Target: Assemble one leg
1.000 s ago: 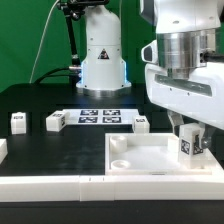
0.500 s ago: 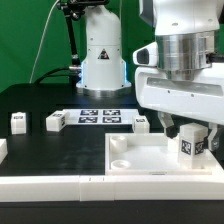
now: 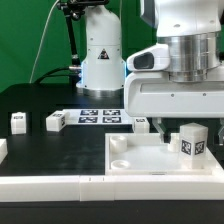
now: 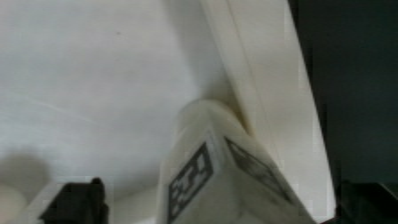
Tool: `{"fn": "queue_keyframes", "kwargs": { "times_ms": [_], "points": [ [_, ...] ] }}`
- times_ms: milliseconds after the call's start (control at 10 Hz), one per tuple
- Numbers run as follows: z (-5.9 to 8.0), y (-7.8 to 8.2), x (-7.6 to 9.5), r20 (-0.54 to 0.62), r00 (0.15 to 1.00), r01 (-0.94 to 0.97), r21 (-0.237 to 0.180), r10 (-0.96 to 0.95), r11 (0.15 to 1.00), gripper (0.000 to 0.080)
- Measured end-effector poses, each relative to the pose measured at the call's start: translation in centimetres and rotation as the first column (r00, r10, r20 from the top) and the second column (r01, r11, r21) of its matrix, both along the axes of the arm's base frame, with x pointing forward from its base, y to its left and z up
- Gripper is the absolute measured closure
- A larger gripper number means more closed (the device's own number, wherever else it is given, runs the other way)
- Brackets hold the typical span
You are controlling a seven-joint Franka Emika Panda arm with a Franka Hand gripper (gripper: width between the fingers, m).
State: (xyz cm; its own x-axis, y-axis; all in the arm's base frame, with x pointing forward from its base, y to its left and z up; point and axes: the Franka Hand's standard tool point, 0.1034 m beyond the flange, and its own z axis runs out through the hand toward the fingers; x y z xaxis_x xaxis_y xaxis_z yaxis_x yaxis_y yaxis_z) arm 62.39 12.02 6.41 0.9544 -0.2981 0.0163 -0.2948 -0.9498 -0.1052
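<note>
A white leg (image 3: 190,141) with a coded tag on its face stands upright on the right corner of the large white panel (image 3: 140,160). My gripper (image 3: 187,127) hangs just above it, open, one dark finger (image 3: 163,127) showing on the exterior view's left of the leg. In the wrist view the leg (image 4: 222,165) stands between my fingertips (image 4: 75,202), with a gap on each side, and the gripper (image 4: 228,205) holds nothing. The panel (image 4: 89,80) fills most of that view.
Three more small white legs (image 3: 18,121) (image 3: 55,121) (image 3: 141,123) sit on the black table. The marker board (image 3: 98,116) lies behind them, in front of the robot base (image 3: 100,60). A long white part (image 3: 40,186) lies along the front edge.
My gripper was down around the leg. It has opened and let the leg go. The leg stays standing on the panel's corner.
</note>
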Motion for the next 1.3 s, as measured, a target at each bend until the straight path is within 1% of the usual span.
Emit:
{"fn": "queue_keyframes", "kwargs": {
  "times_ms": [300, 400, 600, 800, 900, 1000, 1100, 1200, 1300],
  "points": [
    [0.0, 0.0, 0.0, 0.018, 0.968, -0.248, -0.031, 0.249, 0.968, 0.0150],
    [0.0, 0.0, 0.0, 0.021, 0.953, -0.303, -0.036, 0.303, 0.952, 0.0150],
    [0.2, -0.3, 0.2, 0.026, 0.887, -0.459, -0.066, 0.461, 0.886, 0.0150],
    [0.3, -0.6, 0.4, 0.023, 0.790, -0.608, -0.096, 0.612, 0.788, 0.0150],
    [0.4, -0.8, 0.6, 0.022, 0.755, -0.650, -0.106, 0.655, 0.752, 0.0150],
    [0.5, -0.9, 0.8, 0.025, 0.757, -0.647, -0.108, 0.653, 0.755, 0.0177],
    [0.5, -0.9, 0.7, 0.024, 0.758, -0.646, -0.107, 0.652, 0.755, 0.0177],
    [0.5, -0.9, 0.7, 0.024, 0.758, -0.646, -0.107, 0.652, 0.756, 0.0350],
    [0.5, -0.9, 0.7, 0.024, 0.758, -0.646, -0.107, 0.652, 0.756, 0.0350]
  ]
}}
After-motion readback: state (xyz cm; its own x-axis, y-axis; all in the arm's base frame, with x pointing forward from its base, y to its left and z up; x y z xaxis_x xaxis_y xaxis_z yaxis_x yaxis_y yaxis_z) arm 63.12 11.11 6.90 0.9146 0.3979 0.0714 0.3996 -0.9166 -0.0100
